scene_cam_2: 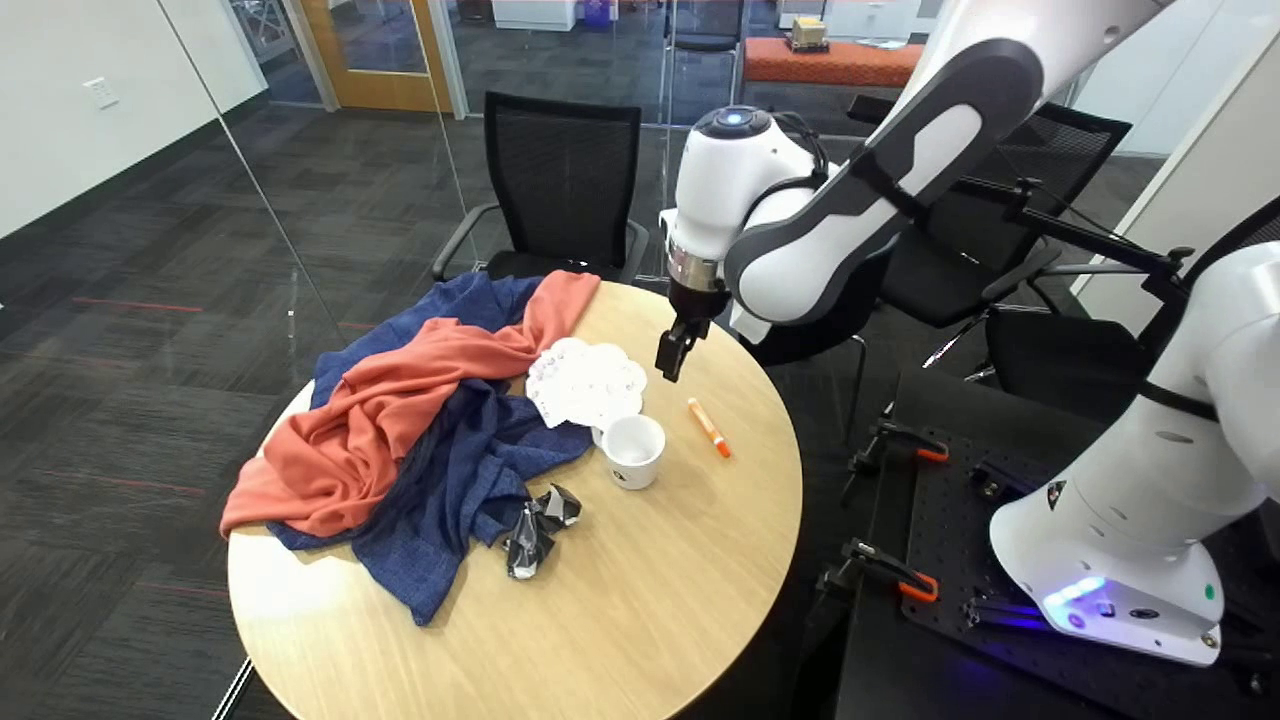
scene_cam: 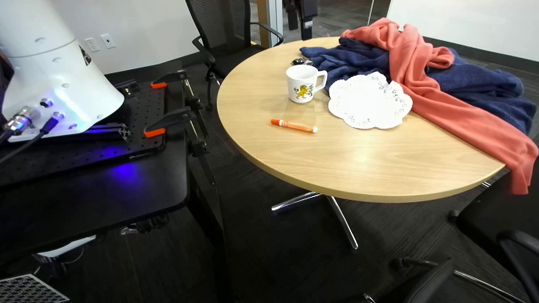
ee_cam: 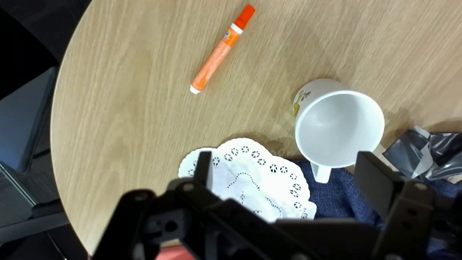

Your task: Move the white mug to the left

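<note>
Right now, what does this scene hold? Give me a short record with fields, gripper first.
gripper: open, above the table, holding nothing
white mug: upright on the table, yellow figure on its side
orange marker: lying on the table
white doily: beside the white mug
coral cloth: draped over the navy cloth
crumpled black item: by the navy cloth

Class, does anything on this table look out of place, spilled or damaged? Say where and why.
The blue cloth and coral cloth lie in a rumpled heap, the coral one hanging off the table. A crumpled black wrapper lies by the blue cloth, like litter. The mug stands upright; no spill shows.
</note>
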